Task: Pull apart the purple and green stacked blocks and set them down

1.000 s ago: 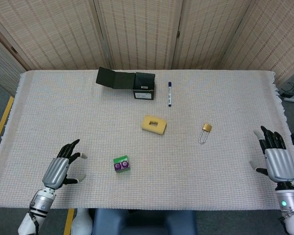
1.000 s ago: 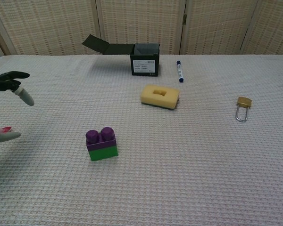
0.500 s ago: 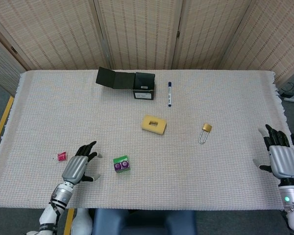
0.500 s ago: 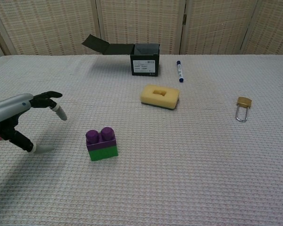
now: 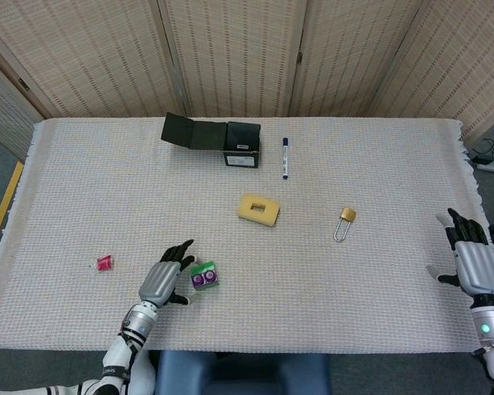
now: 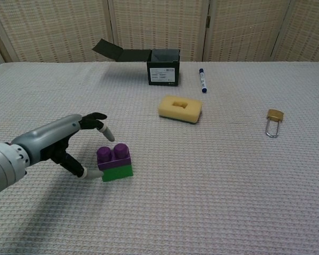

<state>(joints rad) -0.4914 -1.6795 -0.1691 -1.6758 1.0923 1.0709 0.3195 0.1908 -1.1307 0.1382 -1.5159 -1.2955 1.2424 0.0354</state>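
In the lower left of the head view a small pink object (image 5: 104,263) lies on the woven white tablecloth (image 5: 379,164); it was hidden under the left hand a second ago. Just right of it, the left hand (image 5: 165,278) has travelled rightward from the frame's lower-left edge and now sits at the block stack, fingers spread, with one fingertip (image 6: 94,173) touching the green block (image 6: 117,172) at its left face and the others arched above without closing. The purple block (image 6: 114,156) is seated on the green one, studs pointing up, the pair standing upright in the lower centre-left of the table; its long axis runs roughly left to right, turned slightly in the chest view. The stack has not shifted. Further right and higher lie an open black box (image 5: 222,141), a blue marker (image 5: 285,158), a yellow sponge (image 5: 258,209) and a brass padlock (image 5: 345,220). At the far right edge the right hand (image 5: 474,262) rests with fingers spread, holding nothing, a little lower than before.
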